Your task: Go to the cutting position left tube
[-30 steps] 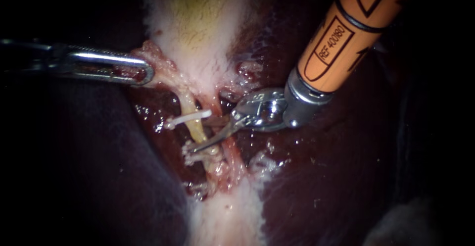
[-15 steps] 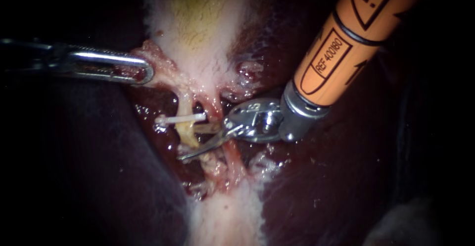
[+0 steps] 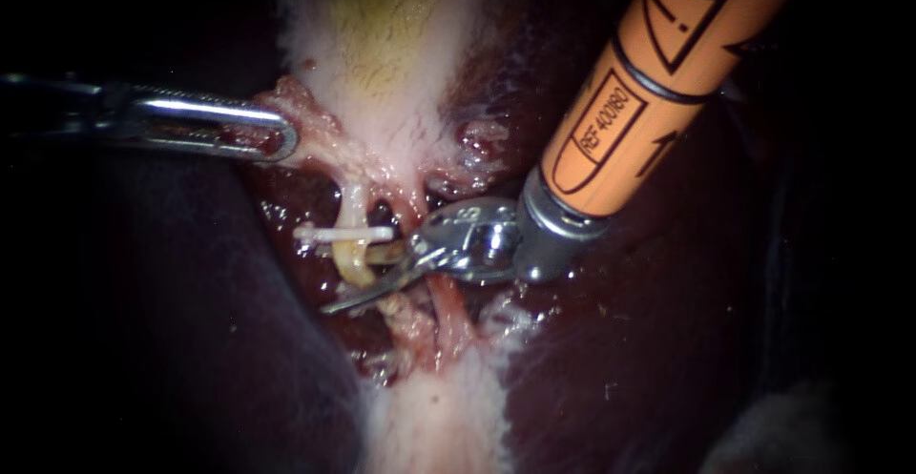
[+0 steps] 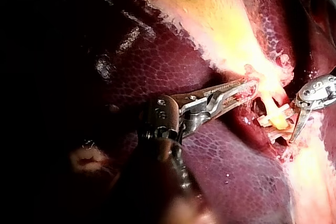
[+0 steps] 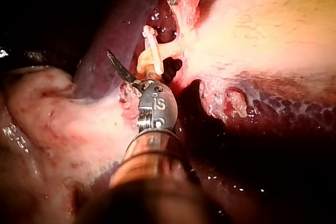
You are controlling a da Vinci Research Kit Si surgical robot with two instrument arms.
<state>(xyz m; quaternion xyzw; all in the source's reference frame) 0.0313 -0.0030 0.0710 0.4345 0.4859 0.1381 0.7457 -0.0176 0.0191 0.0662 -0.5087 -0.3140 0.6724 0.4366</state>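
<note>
The liver (image 3: 620,360) fills the field as a dark bed. The gallbladder (image 3: 382,54) lies over it as a pale band and narrows toward the centre of the endoscope view.

Left instrument (image 3: 272,135): the shaft enters level from the left. Its jaws are clamped on the ragged lower fringe of the gallbladder and hold it off to the left. It stands well apart from the work site.

Right instrument (image 3: 351,278): the shaft descends from the upper right. Its two blades stand apart, with nothing gripped.

Left tube (image 3: 352,257): yellowish, it runs down from the gallbladder's narrow end. Its long axis is near vertical in the endoscope view. The right tube (image 3: 447,307), reddish, lies just beside it, under the right instrument's wrist.

A white clip (image 3: 343,235) crosses the left tube at right angles.

Governing relation: the blades point leftward, roughly square to the tube's long axis. The tube sits between them, just below the clip. The lower blade reaches past the tube's far side. The upper blade passes behind the tube and its tip is hidden. The right instrument is therefore the nearer one, already at the tube.

Assessment: the cutting position appears reached or nearly so. Any remaining travel is probably a small advance along the blades' own line, staying clear of the clip.
</note>
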